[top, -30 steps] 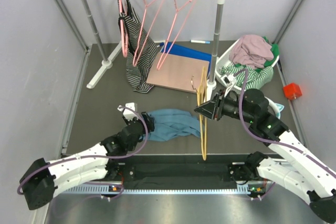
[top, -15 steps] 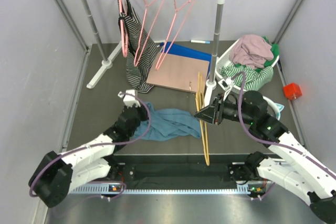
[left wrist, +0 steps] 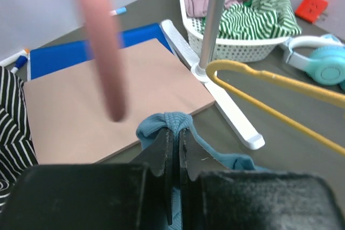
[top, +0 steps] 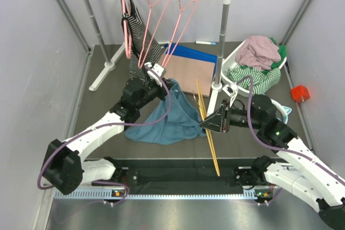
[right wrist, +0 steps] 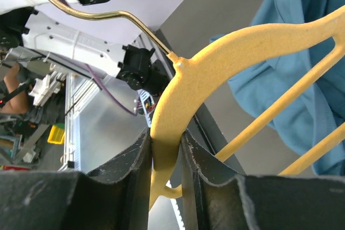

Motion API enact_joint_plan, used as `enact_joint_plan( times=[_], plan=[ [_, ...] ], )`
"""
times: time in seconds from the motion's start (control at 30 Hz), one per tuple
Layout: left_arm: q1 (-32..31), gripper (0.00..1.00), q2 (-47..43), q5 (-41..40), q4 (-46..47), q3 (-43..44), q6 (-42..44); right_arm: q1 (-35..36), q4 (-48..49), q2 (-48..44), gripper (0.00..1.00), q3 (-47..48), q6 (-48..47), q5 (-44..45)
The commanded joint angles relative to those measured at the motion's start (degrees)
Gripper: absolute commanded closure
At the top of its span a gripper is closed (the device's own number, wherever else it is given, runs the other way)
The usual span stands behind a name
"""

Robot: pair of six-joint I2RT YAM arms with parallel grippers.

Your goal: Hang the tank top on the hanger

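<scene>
The left gripper is pinched shut on a bunched fold of the tank top. It holds that edge up above the counter, and the rest drapes down and pools there, in front of the clothes rack. Just beside it, the right gripper clamps the hanger close to its metal hook, with the yellow frame slanting along the fabric's right edge.
</scene>
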Motion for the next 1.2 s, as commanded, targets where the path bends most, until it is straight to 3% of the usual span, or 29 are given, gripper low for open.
enact_joint_plan(
  times=[0.0, 0.23, 0.4, 0.5, 0.53, 0.57, 0.67, 0.93, 1.17],
  plan=[
    [0.4, 1.00, -1.8, 1.0, -2.1, -2.0, 2.7, 0.6, 3.3, -1.6, 0.98, 0.3, 0.6, -3.7],
    [0.2, 1.00, -8.1, -6.4, -0.3, -19.5, -10.0, 0.7, 2.1, 1.1, 0.98, -0.5, -0.2, -7.0],
    [0.3, 0.99, -9.0, -14.6, -3.1, -24.4, -19.3, 1.0, 2.1, 4.3, 0.99, -1.2, -0.3, -11.1],
    [0.2, 0.81, -9.8, -17.0, -4.8, -25.7, -22.2, 1.5, 2.0, 5.9, 0.99, -1.5, -0.8, -12.1],
    [0.3, 0.70, -10.3, -17.5, -5.1, -26.4, -23.0, 1.8, 1.8, 6.1, 0.99, -1.5, -1.3, -12.1],
    [0.3, 0.53, -10.7, -18.0, -5.2, -26.6, -23.7, 1.9, 1.8, 6.5, 0.99, -1.5, -1.3, -12.2],
    [0.3, 0.36, -13.3, -19.0, -6.3, -27.8, -26.3, 2.3, 1.9, 7.2, 0.99, -1.4, -1.4, -12.2],
    [0.2, 0.36, -18.7, -22.0, -9.1, -31.1, -32.3, 4.4, 4.3, 8.7, 0.99, -0.9, -0.6, -13.5],
    [0.3, 0.43, -15.1, -20.8, -5.6, -31.7, -33.1, 7.3, 3.8, 9.0, 0.99, 0.3, 0.0, -13.7]
  ],
)
